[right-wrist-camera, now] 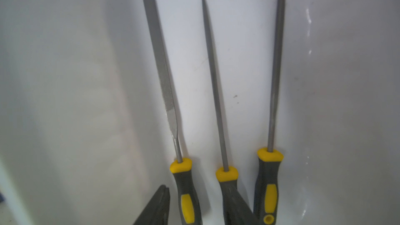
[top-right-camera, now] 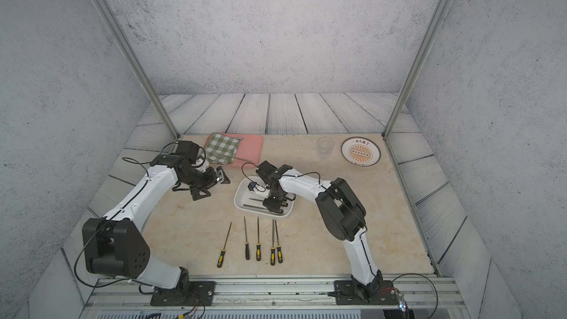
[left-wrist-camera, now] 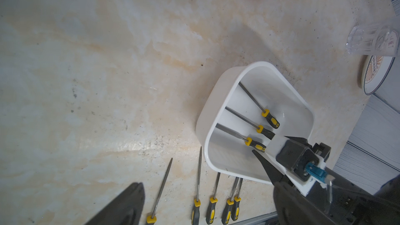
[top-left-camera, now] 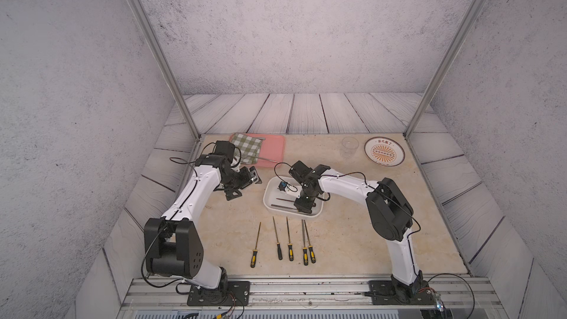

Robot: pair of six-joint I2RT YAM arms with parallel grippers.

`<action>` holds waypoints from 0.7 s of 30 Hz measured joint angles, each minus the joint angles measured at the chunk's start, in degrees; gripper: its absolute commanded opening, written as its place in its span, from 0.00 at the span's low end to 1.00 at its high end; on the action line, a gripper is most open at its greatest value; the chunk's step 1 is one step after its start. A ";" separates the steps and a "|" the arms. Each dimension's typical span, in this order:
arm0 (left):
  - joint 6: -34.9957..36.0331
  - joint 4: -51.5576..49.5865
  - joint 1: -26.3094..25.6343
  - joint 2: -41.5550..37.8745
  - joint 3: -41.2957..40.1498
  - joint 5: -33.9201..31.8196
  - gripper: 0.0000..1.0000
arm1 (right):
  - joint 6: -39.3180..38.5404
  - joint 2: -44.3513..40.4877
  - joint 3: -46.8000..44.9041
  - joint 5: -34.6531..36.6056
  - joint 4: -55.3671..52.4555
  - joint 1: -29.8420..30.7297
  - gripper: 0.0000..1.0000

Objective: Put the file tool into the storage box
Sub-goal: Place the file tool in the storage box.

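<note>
1. White plastic, shallow and round-cornered: the storage box (top-left-camera: 271, 193) stands mid-bench (top-left-camera: 352, 234). Three files lie side by side on its floor, handles at the end nearer the right arm (top-left-camera: 343, 184): a flat file (right-wrist-camera: 161, 55), a tapered file (right-wrist-camera: 213, 72) and a round file (right-wrist-camera: 276, 61).
2. Right arm reaches down into the box. Its jaws stand parted, one on each side of the flat file's handle, and clamp nothing; the file lies loose on the box floor.
3. Left arm (top-left-camera: 190, 191) hovers over the bench near the pink tray (top-left-camera: 273, 148), apart from the box. Its jaws are spread wide and empty.
4. A row of five files (top-left-camera: 290, 252) lies on the bench just in front of the box, outside it.
5. Assessment: the step in hand is the release of the flat file into the box. Three files are in, five are not.
6. Next move calls for a straight lift clear of the rim without snagging the neighbouring handles, then a reach to the nearest file in the row.
</note>
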 measured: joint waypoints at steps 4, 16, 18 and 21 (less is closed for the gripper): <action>1.14 -1.79 0.00 0.00 1.01 -1.49 0.99 | 5.49 -2.86 -0.17 -0.55 2.54 -0.96 0.46; 2.69 -1.07 0.00 -3.45 -0.61 -2.45 0.98 | 22.53 -5.70 3.87 -2.54 5.55 -5.68 0.45; 3.69 -1.22 0.00 -3.45 -0.94 -2.69 0.98 | 23.98 -7.19 1.57 -2.54 6.12 -5.68 0.45; 5.18 -1.03 0.00 -4.09 -1.77 -3.54 0.99 | 26.67 -11.96 -3.89 -1.95 7.37 -5.70 0.46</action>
